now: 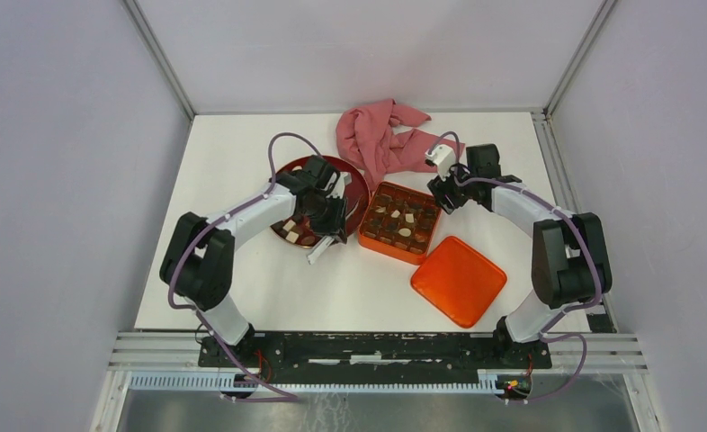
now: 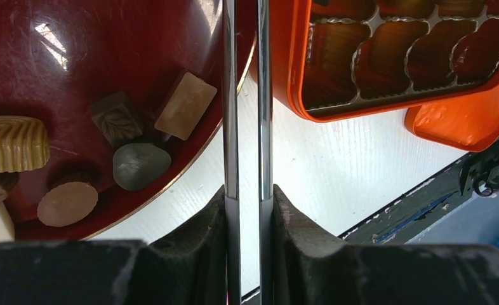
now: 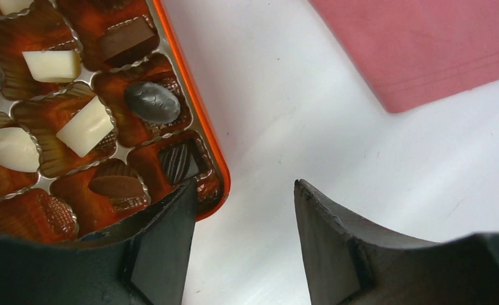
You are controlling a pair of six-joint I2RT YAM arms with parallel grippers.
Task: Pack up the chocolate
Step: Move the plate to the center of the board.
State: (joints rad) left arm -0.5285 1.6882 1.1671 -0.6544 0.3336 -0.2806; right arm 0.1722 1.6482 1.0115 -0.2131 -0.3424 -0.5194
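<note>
Our left gripper (image 2: 247, 203) clamped the tongs (image 2: 230, 95) mid-frame and our right gripper (image 3: 244, 190) stood apart. We judged the tips needed centring over one chocolate (image 2: 140, 165) at left.

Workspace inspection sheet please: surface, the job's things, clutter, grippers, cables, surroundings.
Surface: white table, no spills seen.
Job's things: chocolate pieces on the dark-red plate and in some cups of the orange tin; orange lid lies apart, nearer the arms.
Clutter: crumpled pink cloth at the far edge.
Grippers: left gripper shut on metal tongs at the plate's rim; right gripper open, empty, beside the tin's corner.
Cables: purple cable along each arm.
Surroundings: grey walls on three sides.
</note>
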